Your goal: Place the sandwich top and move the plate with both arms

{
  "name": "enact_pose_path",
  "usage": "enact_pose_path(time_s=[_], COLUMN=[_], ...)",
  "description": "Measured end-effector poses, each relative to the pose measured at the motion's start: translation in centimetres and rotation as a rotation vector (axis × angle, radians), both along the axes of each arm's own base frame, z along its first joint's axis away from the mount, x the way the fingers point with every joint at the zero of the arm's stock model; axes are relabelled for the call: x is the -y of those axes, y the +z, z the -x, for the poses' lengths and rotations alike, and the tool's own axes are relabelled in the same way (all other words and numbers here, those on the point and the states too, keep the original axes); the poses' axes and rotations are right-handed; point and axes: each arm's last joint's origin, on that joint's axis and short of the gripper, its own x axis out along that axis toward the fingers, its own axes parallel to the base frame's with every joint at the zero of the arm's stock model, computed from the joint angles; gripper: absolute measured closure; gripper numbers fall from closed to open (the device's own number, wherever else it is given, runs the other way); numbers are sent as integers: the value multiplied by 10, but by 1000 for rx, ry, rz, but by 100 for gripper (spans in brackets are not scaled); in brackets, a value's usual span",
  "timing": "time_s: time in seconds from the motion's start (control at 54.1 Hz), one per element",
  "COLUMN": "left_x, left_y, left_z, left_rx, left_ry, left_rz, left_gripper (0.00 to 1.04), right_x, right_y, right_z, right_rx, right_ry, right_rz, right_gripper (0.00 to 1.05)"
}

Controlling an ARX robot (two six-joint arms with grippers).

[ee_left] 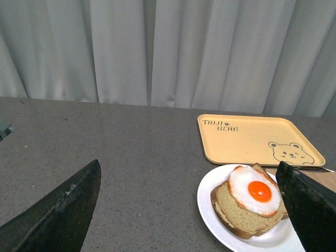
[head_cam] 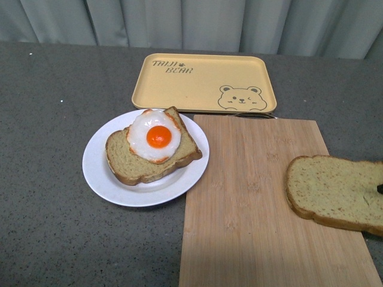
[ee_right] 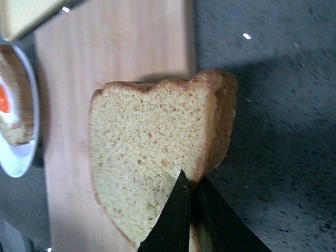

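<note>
Currently: top (head_cam: 335,192), lower right of front frame, held in the air over board's right edge. Plate (head_cam: 96,164), centre left, bears egg (head_cam: 154,136) on bread (head_cam: 128,166). Right gripper (ee_right: 192,181) clenched on top's crust edge only. Left gripper (ee_left: 189,164) spread wide, empty. Risks: narrow edge grip may let it droop, tear or slip; careless lowering could shove egg askew.

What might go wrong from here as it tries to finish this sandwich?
1. The right pincer seems to pinch the sandwich top only at one crust edge, so the slice may droop, tear or slip out.
2. The fried egg sits off-centre on the lower slice, so the top might land crooked or nudge it.
</note>
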Motion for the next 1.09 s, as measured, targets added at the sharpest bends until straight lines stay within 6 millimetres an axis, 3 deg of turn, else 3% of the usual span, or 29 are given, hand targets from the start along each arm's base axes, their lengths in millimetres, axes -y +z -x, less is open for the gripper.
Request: enact_pose_path(time_s=[0.185, 0.462, 0.74, 1.091], left_x=[0, 0, 0, 0], left_y=[0, 0, 0, 0], left_z=[0, 0, 0, 0], left_rx=[0, 0, 0, 0], left_ry=[0, 0, 0, 0], left_rz=[0, 0, 0, 0], left_gripper=[7, 7, 7, 7], right_x=[-27, -85, -170, -223], right_y=[40, 47, 25, -5], right_z=[-6, -42, -95, -137], right_rx=[162, 193, 118, 38], right_ry=[73, 185, 356, 410], right_rz=[-87, -177, -217, -245], right_gripper=[104, 104, 104, 104])
